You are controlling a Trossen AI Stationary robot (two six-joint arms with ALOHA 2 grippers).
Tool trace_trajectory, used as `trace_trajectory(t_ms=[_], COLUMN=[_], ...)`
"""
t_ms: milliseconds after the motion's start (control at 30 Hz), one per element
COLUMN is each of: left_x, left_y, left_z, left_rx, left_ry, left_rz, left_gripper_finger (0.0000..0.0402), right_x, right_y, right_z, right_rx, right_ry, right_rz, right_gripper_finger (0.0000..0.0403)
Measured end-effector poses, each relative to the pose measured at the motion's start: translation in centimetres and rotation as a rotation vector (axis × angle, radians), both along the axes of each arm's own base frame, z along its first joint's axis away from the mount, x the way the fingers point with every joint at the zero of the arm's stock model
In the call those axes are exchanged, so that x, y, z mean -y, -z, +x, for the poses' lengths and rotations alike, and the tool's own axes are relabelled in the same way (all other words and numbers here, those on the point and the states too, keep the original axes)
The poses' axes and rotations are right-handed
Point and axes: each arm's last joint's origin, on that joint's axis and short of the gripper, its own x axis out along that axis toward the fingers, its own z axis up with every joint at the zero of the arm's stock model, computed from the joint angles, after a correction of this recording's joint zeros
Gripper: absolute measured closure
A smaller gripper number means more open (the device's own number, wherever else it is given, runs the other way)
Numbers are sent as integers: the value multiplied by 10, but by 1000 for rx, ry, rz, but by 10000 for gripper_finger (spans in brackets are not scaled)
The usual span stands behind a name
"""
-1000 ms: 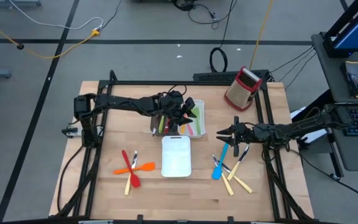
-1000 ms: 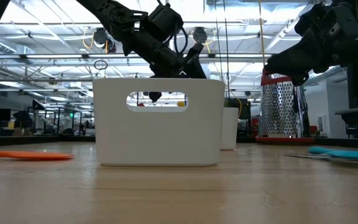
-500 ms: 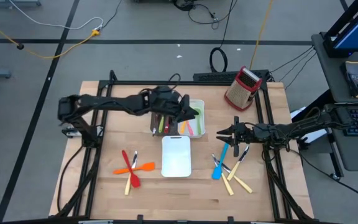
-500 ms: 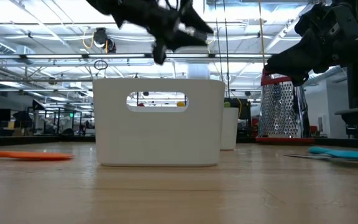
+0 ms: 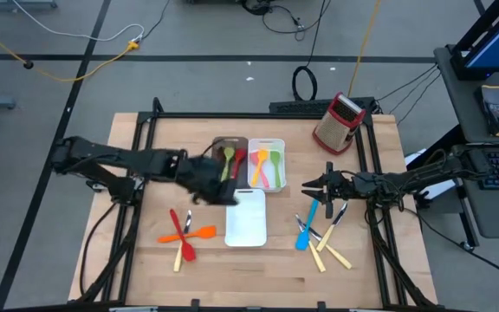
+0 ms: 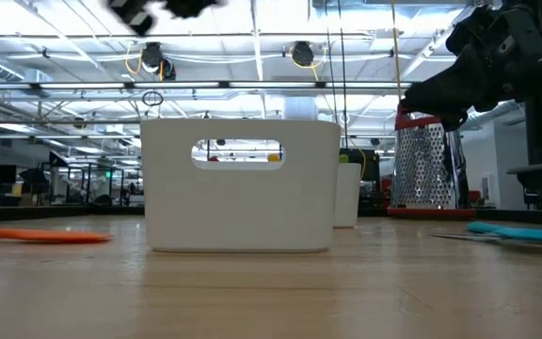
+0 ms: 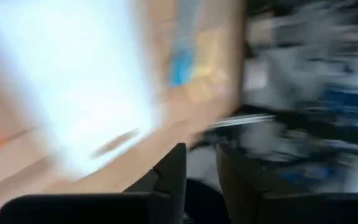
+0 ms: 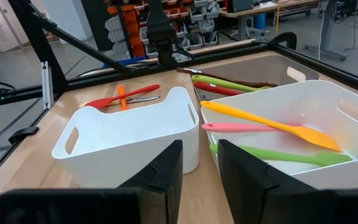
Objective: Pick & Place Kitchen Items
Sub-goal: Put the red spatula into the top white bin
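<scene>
As left gripper (image 5: 223, 192) hangs beside white bin (image 5: 247, 227), fingers narrowly parted, pinching nothing; likewise right gripper (image 5: 306, 185) near blue spatula (image 5: 306, 230). Other utensils (image 5: 265, 167) lying in back trays (image 5: 282, 165).

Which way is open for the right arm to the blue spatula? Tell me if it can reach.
Probably yes: the right hand hovers just beside the blue spatula, with nothing between them; other utensils crowd its lower end.
</scene>
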Motion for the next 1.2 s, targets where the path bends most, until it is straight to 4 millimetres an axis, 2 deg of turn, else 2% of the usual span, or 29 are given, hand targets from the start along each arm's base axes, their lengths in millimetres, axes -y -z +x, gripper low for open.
trace_trajectory(t_ms=[167,233,400,600,733,833,1033,1200], left_x=[26,33,44,47,48,48,49,54], left_y=[17,22,29,33,36,43,66,77], left_z=[-31,-44,-66,-79,-82,-84,-93,-94], left_rx=[-297,-397,-520,-520,-486,-483,-487,-458], left_ry=[78,155,420,810,1146,1366,1650,1697], left_rz=[62,122,329,634,847,934,1007,1085], left_gripper_finger=[336,351,395,386,397,397,375,367], right_x=[0,0,0,0,0,0,0,0], right_y=[0,0,0,0,0,0,0,0], right_z=[0,0,0,0,0,0,0,0], right_rx=[2,1,2,3,2,2,2,2], right_ry=[0,0,1,1,1,0,1,0], right_rz=[0,0,0,1,1,1,1,1], right_gripper_finger=[310,310,310,310,310,310,310,310])
